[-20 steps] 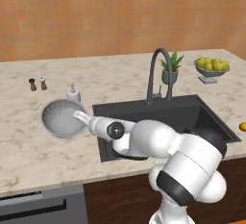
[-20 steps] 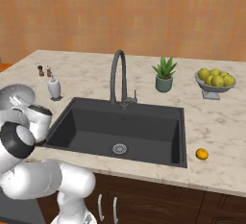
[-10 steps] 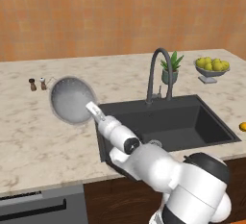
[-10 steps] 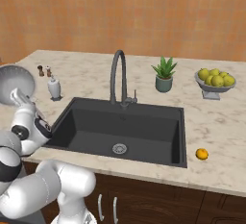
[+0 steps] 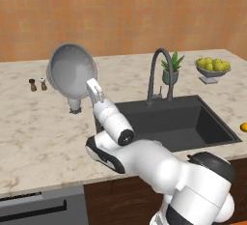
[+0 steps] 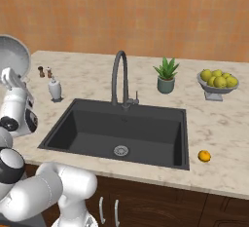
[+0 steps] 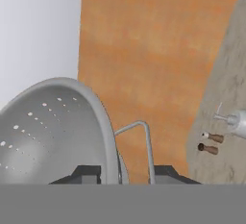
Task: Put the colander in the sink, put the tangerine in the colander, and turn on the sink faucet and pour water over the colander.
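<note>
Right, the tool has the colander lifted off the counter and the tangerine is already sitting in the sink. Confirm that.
Not quite. The tool does hold the colander lifted, but the tangerine lies on the counter right of the sink, as the right base view shows.

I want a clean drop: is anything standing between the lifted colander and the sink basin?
Nothing visible blocks it. The colander, held in the gripper, is raised above the counter left of the sink. The soap dispenser and faucet stand by the rim, and the basin holds nothing.
</note>
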